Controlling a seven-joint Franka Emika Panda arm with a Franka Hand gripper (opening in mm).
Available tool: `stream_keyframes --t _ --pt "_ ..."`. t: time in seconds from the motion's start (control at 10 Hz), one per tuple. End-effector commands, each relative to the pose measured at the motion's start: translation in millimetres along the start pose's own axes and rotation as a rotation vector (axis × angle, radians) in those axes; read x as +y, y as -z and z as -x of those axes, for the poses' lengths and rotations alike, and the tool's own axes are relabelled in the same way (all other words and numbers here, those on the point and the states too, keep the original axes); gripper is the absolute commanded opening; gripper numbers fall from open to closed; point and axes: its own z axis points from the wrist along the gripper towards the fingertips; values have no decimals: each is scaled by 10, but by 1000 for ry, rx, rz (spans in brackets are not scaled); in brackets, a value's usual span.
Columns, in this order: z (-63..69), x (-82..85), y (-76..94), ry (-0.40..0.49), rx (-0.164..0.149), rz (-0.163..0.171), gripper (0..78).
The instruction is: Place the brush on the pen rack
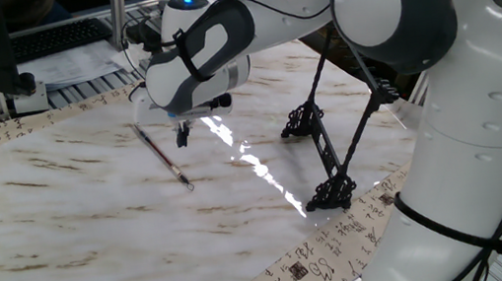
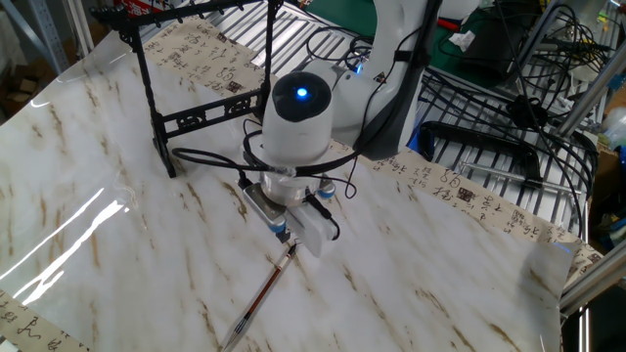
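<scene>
Brush: the thin dark reddish-brown calligraphy brush point(image 1: 160, 155) lies flat on the white marble-patterned tabletop point(image 1: 65, 228), slanted, loop end toward the near edge in one fixed view.
My gripper: my 2-finger gripper point(image 1: 182, 131) hangs just above the table beside the brush's upper end; in the other fixed view it point(image 2: 284, 235) sits right over that end. Holding nothing.
Jaws: cannot tell whether apart or together; my wrist hides them.
Rack: the black thin-rod pen rack with scrolled feet point(image 1: 324, 149) stands upright, well apart from the brush, near the paper-strip border.
</scene>
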Motion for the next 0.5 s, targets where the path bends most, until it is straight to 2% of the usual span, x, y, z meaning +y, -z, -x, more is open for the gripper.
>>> stream_keyframes --t 0.1,0.3,0.5 --pt "186 121 2 3 8 -2 0" --pt "334 259 -21 -3 8 -6 0" --pt "395 321 -94 4 6 -9 0"
